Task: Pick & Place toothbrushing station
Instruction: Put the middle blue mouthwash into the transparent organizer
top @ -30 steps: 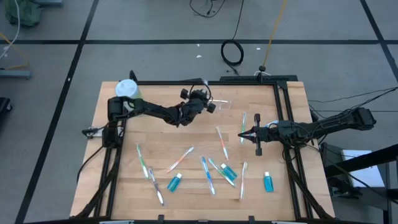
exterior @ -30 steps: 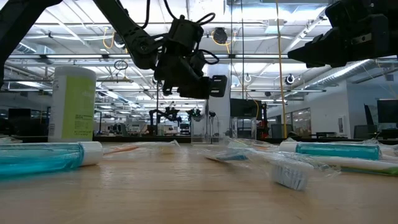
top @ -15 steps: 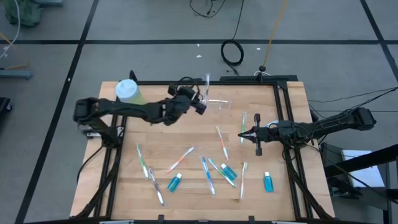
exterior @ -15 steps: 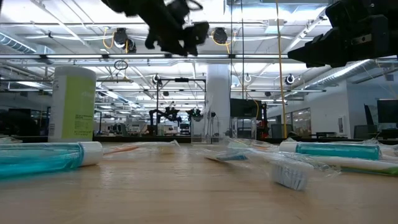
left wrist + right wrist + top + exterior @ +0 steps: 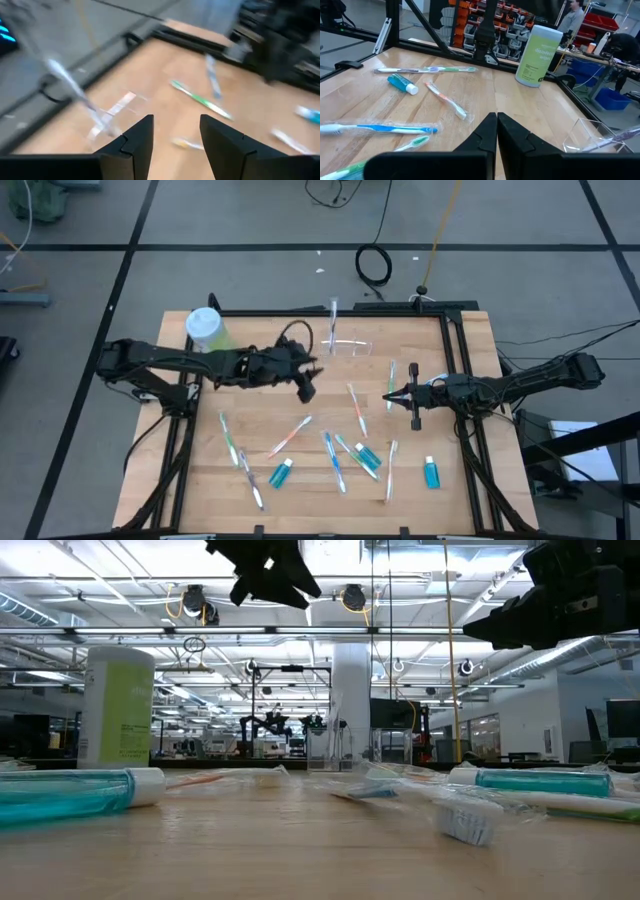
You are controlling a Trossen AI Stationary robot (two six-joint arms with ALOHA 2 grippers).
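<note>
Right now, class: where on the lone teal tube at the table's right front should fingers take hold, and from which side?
Probably mid-body on the teal tube, from straight above, closing across its width. It lies flat on the table, clear of the toothbrushes, with both long sides free.

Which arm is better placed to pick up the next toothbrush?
Probably left: the left hand is open and empty above the table, near the orange toothbrush. The right hand is shut.
</note>
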